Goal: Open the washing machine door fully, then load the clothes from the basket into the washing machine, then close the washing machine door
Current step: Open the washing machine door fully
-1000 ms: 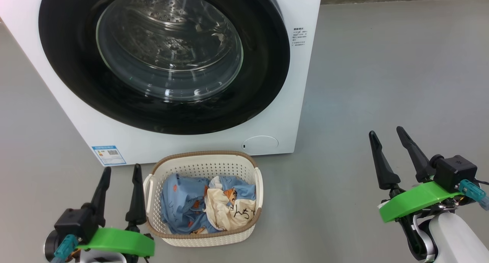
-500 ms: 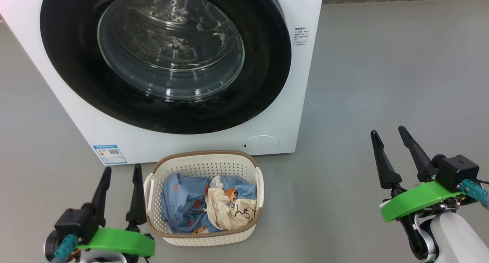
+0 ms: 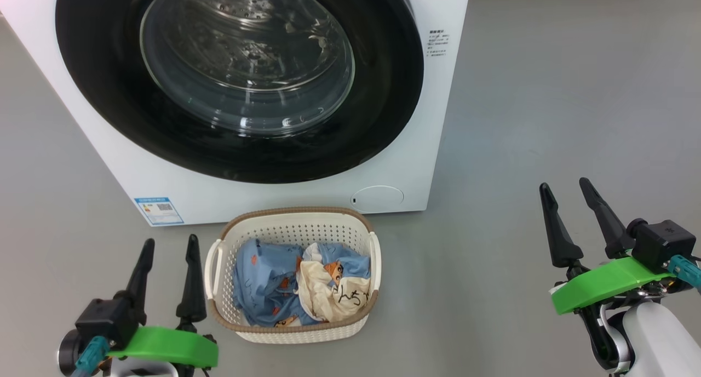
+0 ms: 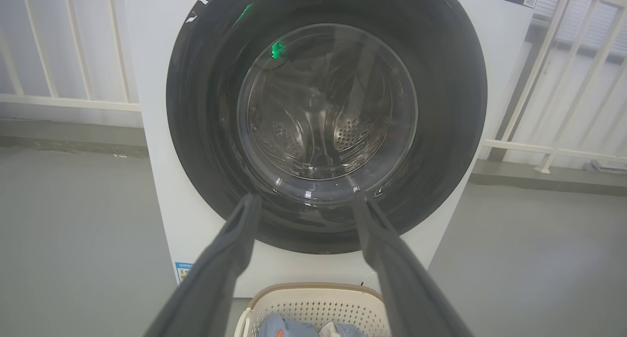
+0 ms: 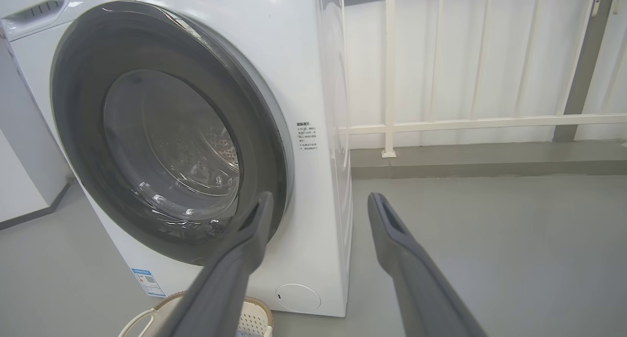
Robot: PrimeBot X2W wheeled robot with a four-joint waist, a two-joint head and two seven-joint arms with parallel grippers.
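Observation:
The white washing machine stands ahead with its round black-rimmed door shut flat against the front; the steel drum shows through the glass. The door also appears in the left wrist view and the right wrist view. On the floor just before it sits the cream basket holding the clothes, a light blue garment and a cream one. My left gripper is open beside the basket's left side. My right gripper is open, well to the right over bare floor.
Grey floor spreads to the right of the machine. A white railing runs behind and beside the machine. A blue label and a round filter cap sit low on the machine's front.
The whole head view has shifted slightly, so the camera moved. Both grippers stay open and in about the same places.

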